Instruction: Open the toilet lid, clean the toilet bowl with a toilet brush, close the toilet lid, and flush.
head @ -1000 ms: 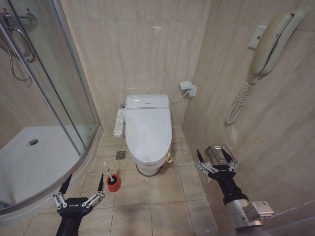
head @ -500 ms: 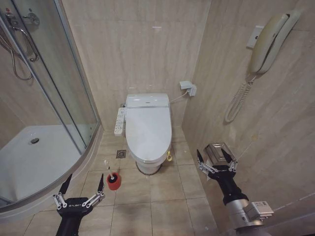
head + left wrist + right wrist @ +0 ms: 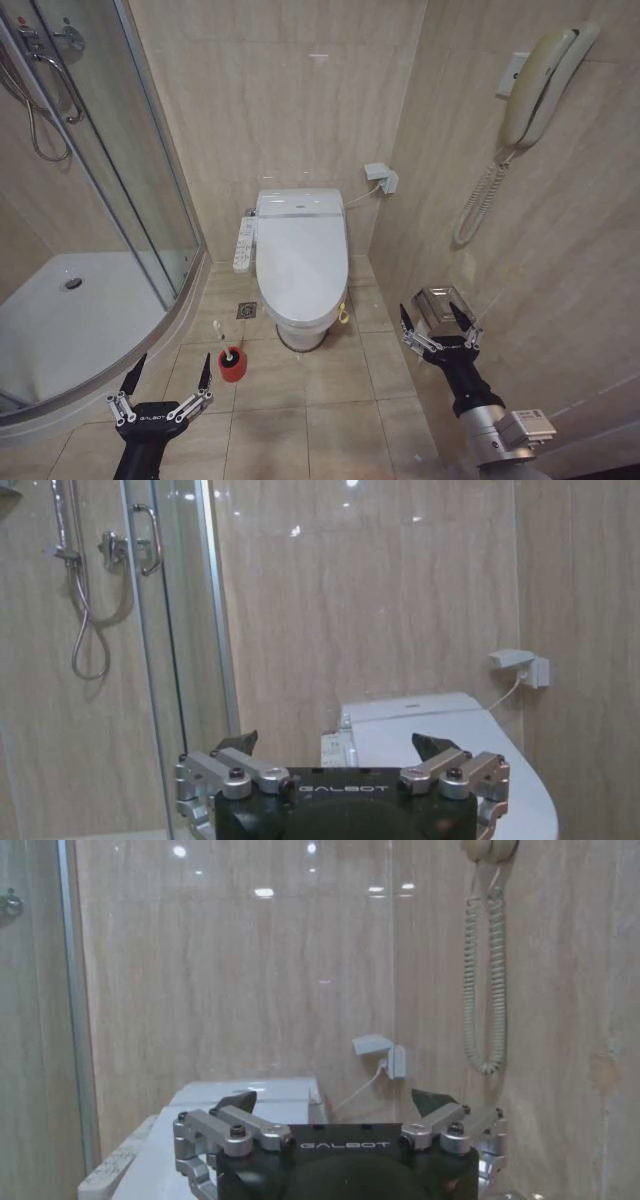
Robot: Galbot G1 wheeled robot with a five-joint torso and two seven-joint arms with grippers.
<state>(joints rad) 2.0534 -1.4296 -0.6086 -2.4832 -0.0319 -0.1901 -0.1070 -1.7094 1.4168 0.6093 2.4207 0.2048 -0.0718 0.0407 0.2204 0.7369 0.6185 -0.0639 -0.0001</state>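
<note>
Both hands hang open and empty: left hand [image 3: 168, 385] at lower left, right hand [image 3: 436, 322] at lower right. Between and beyond them at frame centre, the toilet lid [image 3: 301, 262] lies shut, long axis running away; its front edge sits about equally near each.

Left pincer [image 3: 167, 377], right pincer [image 3: 435, 320]: both raised forward, agape.

Even, bright ceiling light washing over my view, small glare spots shining on the glossy wall tiles [image 3: 262, 892], faint reflections streaking the shower glass [image 3: 120, 150], lines bending towards the edges.
</note>
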